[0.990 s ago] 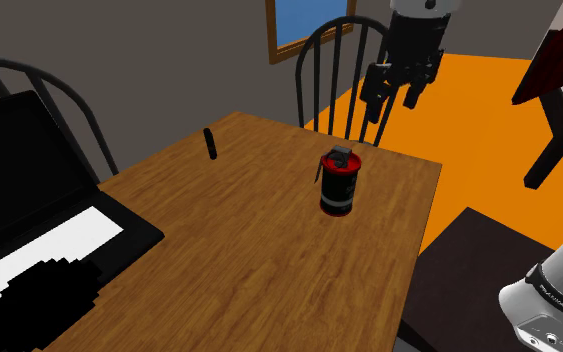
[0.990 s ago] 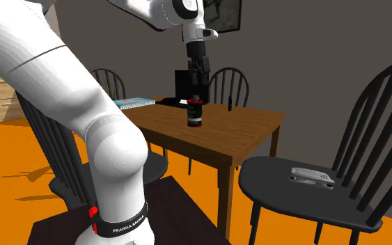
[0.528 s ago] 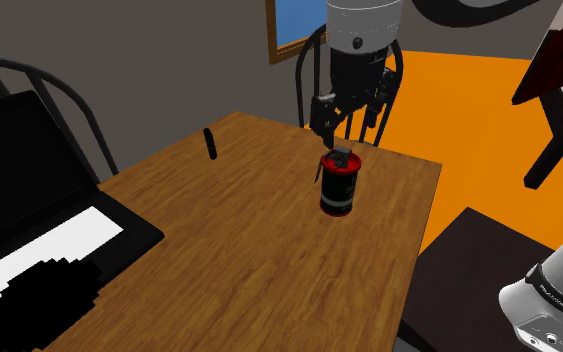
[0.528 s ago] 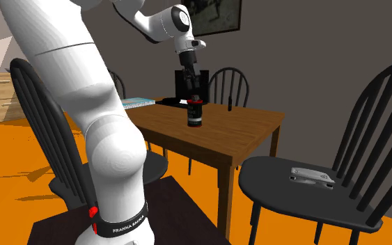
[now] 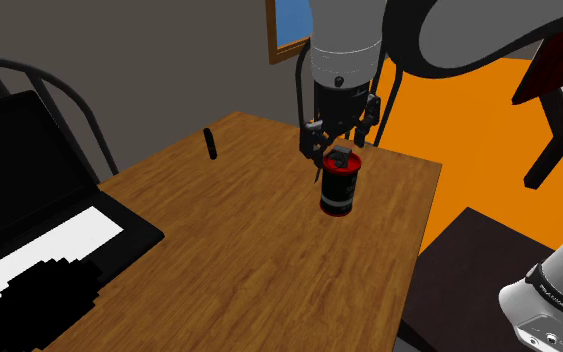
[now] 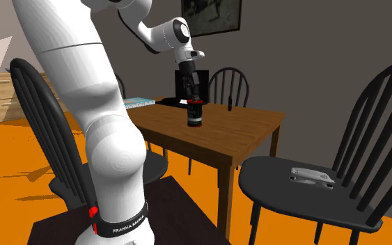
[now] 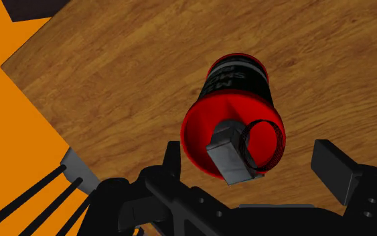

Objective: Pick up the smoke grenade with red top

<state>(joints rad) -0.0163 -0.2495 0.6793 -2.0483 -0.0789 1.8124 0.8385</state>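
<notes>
In the shoulder view, our gripper [image 5: 339, 140] hides part of the chair [image 5: 300, 90] behind it. The smoke grenade [image 5: 338, 185] stands upright on the table [image 5: 229, 230], just at the gripper's six o'clock; half a second ago the hand hung higher. In the second exterior view the fingers are hard to make out against dark shapes, the grenade again at six o'clock. In the wrist view the fingers [image 7: 334, 164] stand apart, flanking the red top without touching it.
</notes>
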